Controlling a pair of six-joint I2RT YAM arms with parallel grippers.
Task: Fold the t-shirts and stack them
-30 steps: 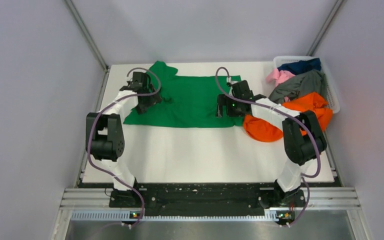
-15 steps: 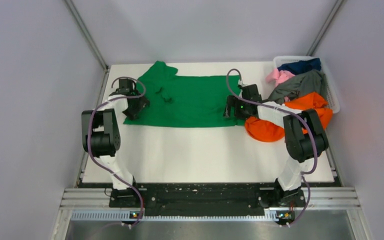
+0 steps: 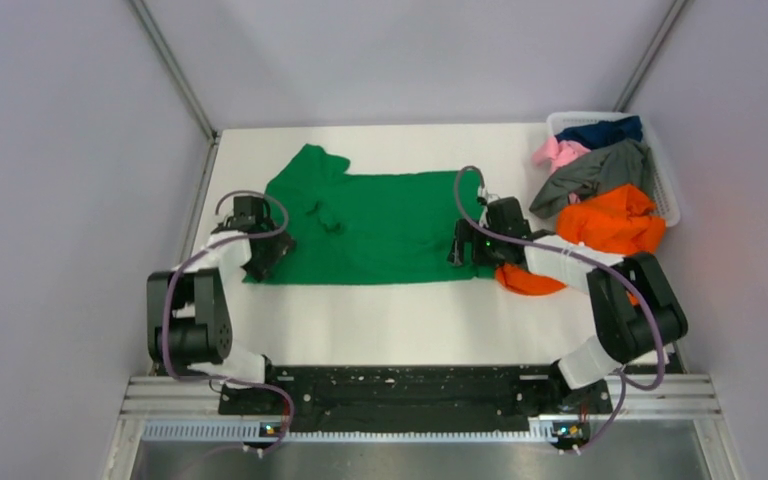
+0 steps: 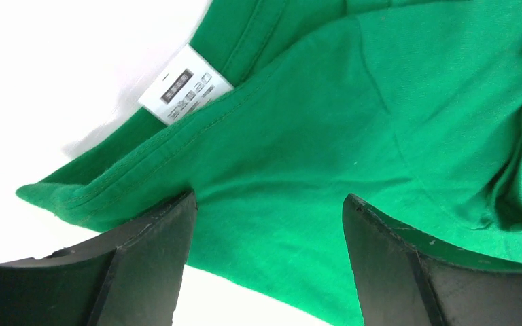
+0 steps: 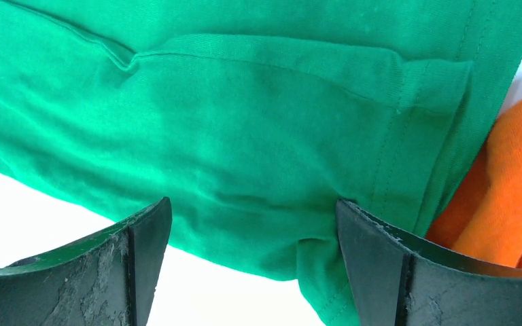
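The green t-shirt (image 3: 380, 225) lies spread flat on the far half of the table (image 3: 410, 310), its long axis running left to right and one sleeve pointing to the far left corner. Each arm sits at its own near corner of it. The left gripper (image 3: 262, 258) is over the near left edge, close to the care label (image 4: 187, 92), and the right gripper (image 3: 463, 250) is over the near right hem. Both have their jaws spread wide, with cloth showing between them and nothing pinched. The orange t-shirt (image 3: 610, 220) lies bunched just beside the right hem, spilling from the basket (image 3: 560, 122). A lengthwise fold would likely need both corners lifted together.
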